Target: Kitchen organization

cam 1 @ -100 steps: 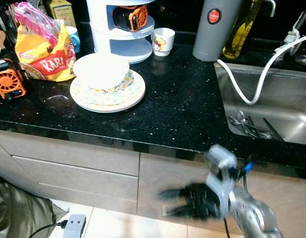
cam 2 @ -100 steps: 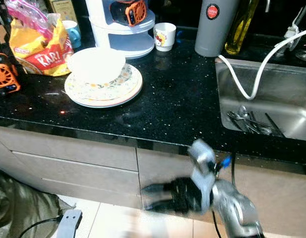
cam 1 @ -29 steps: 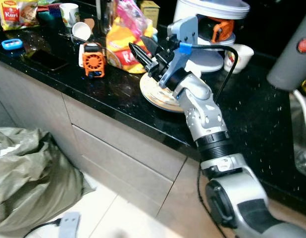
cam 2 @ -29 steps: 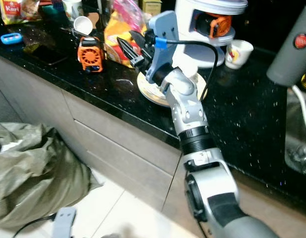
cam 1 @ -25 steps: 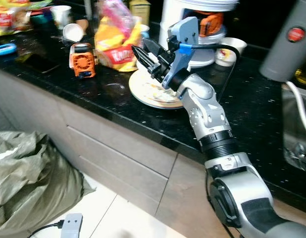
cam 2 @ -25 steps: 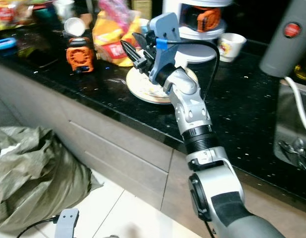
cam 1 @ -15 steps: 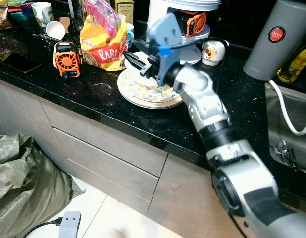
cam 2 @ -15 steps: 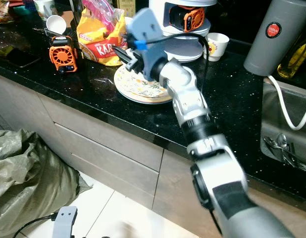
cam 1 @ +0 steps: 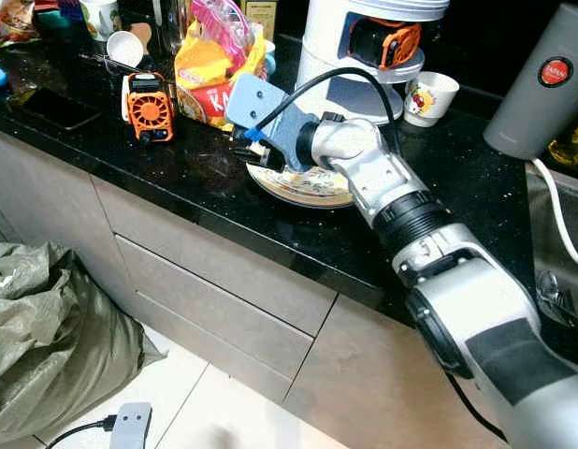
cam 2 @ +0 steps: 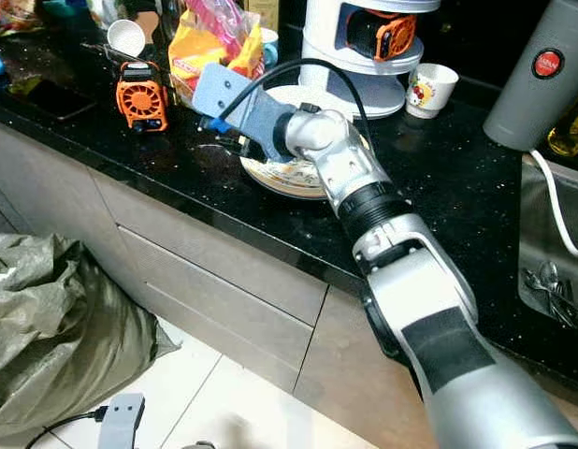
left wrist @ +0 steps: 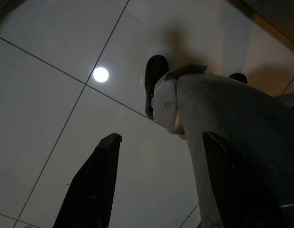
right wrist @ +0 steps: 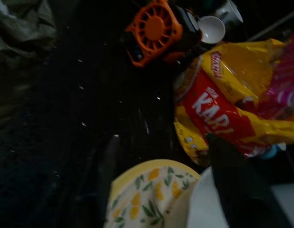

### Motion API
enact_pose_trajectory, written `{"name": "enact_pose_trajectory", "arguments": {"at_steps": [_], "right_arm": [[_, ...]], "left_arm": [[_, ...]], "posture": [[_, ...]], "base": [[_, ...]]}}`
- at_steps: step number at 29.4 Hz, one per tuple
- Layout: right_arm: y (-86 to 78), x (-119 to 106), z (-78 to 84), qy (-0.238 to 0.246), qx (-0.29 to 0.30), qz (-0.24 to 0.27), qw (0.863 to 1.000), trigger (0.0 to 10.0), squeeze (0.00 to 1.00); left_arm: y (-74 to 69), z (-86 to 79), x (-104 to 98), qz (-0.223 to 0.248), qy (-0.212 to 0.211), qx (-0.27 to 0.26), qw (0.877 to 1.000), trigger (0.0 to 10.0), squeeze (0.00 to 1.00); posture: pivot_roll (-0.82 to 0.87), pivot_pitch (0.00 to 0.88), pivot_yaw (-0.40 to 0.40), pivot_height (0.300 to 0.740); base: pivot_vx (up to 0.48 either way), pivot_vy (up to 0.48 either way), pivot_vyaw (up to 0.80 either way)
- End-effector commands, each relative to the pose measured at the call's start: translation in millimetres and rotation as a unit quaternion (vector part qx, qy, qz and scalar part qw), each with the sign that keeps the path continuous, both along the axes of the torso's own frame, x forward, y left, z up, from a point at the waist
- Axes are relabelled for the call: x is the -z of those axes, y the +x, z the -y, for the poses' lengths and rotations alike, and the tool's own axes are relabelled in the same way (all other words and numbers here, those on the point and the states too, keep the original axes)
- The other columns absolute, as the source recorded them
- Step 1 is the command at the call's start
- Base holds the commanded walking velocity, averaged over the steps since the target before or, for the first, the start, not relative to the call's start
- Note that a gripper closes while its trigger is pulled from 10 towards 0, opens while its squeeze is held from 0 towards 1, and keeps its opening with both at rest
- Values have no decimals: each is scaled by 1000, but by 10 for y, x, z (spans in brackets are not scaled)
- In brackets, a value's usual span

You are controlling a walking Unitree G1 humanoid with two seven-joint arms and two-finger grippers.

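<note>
Floral plate (cam 1: 312, 184) sits on the black counter (cam 1: 457, 201), near its front edge, white bowl (right wrist: 204, 209) on top. Right gripper (cam 1: 244, 150) is at the plate's left rim; in the wrist view we see its fingers (right wrist: 232, 190) spread, one either side of the rim, gripping nothing. Behind the plate: yellow Kari bag (cam 1: 207, 79). Left of the bag: orange fan (cam 1: 147, 106). Left gripper (left wrist: 151, 190) hangs over floor tiles, fingers apart, empty.

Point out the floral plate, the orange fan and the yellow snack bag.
floral plate (cam 1: 312, 187): left eye view, front rim.
orange fan (cam 1: 146, 106): left eye view, round grille.
yellow snack bag (right wrist: 223, 107): right wrist view, red label.
</note>
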State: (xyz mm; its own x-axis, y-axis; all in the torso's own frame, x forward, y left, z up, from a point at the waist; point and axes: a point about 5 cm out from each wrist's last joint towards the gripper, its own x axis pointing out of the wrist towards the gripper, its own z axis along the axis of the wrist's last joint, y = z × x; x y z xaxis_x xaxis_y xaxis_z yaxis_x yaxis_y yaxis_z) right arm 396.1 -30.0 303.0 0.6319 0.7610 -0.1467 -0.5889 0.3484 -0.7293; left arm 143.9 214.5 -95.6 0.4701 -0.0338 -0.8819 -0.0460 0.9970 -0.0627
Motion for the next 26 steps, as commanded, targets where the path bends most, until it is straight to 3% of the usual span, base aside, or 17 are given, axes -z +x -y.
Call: {"name": "enact_pose_trajectory", "arguments": {"at_steps": [1,2,3,12,16,21,23,24,25,26], "right_arm": [[32,-19,46,-8,17,-3,1000,10000,424],[32,-19,46,-8,17,-3,1000,10000,424],[47,-20,62,-6,25,-11,1000,10000,0],[125,41,271,-36,69,-66,995,10000,0],[173,42,425,-65,107,-62,990,10000,0],[183,51,479,-90,116,-60,987,10000,0],[184,63,498,-109,118,-60,985,8078,0],[184,63,498,-109,118,-60,985,8078,0],[184,65,505,-117,117,-61,984,0,0],[183,64,511,-121,117,-61,984,0,0]], "left_arm": [[-52,29,25,-9,-4,4,1000,10000,0],[-52,29,25,-9,-4,4,1000,10000,0],[-52,32,25,-9,-5,4,1000,10000,0],[-41,49,25,-9,-6,8,1000,10000,0],[-29,63,23,-8,-7,9,1000,10000,0],[-14,84,22,-6,-10,9,1000,10000,0],[-8,93,21,-6,-11,9,1000,10000,0],[-8,93,21,-6,-11,9,1000,10000,0],[-5,96,20,-5,-12,9,1000,10000,0],[-3,97,20,-5,-12,9,1000,10000,0]], "posture": [[119,64,-88,740],[119,64,-88,740],[118,59,-87,740],[110,47,-90,740],[107,47,-93,740],[105,49,-92,740],[104,49,-92,740],[104,49,-92,740],[103,49,-90,740],[103,50,-92,740]], "base": [[0,0,0],[0,0,0],[0,0,0],[0,0,0],[0,0,0],[0,0,0],[0,0,0],[0,0,0],[0,0,0],[0,0,0]]}}
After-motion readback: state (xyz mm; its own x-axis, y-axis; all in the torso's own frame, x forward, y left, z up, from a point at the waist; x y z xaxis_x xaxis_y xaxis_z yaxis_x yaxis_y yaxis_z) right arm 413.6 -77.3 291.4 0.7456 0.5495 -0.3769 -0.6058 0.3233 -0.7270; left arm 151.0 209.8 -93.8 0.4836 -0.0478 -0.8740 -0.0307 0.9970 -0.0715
